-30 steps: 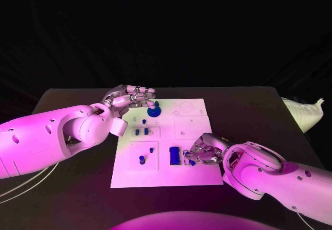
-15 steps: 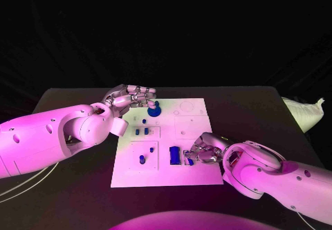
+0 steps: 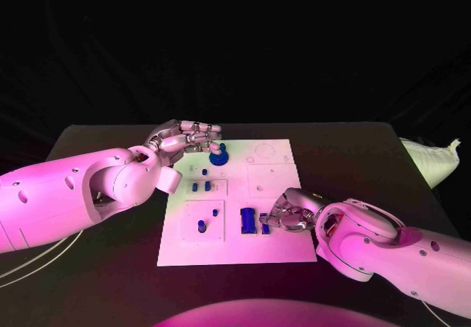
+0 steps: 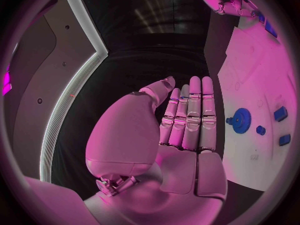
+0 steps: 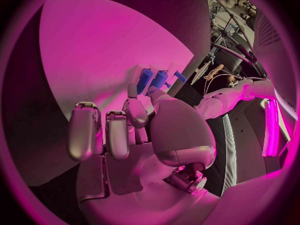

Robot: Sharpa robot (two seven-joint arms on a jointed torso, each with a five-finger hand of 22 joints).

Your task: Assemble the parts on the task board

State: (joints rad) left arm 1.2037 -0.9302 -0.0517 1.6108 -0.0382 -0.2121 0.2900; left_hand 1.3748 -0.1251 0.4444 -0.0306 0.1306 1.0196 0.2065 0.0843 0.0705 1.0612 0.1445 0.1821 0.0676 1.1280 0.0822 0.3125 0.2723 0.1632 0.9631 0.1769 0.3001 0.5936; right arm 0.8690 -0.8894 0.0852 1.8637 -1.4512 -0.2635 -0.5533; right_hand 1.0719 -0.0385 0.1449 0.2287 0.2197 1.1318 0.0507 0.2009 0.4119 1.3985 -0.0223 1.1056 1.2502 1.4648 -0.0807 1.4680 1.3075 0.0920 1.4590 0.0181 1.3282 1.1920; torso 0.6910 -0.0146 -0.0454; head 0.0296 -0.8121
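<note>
The white task board (image 3: 270, 180) lies mid-table. A blue gear-like part (image 3: 218, 159) stands near its far edge, small blue parts (image 3: 201, 186) sit in the middle left, and a blue block (image 3: 248, 220) is near the front. My left hand (image 3: 186, 139) hovers at the board's far left corner; in the left wrist view it (image 4: 181, 130) is empty with straight fingers beside the gear (image 4: 240, 120). My right hand (image 3: 286, 214) hovers over the board's front right, thumb and a finger pinching a small blue part (image 3: 265, 223) beside the block; other blue pieces (image 5: 160, 78) stand just past its fingertips (image 5: 134, 91).
A white bag (image 3: 432, 160) lies at the table's right edge. Two more blue pieces (image 3: 202, 226) sit in the board's front left panel. Bare black table (image 3: 108, 136) surrounds the board on all sides.
My right hand has shifted slightly toward the blue block, still nearly closed. The left hand has stayed where it was.
</note>
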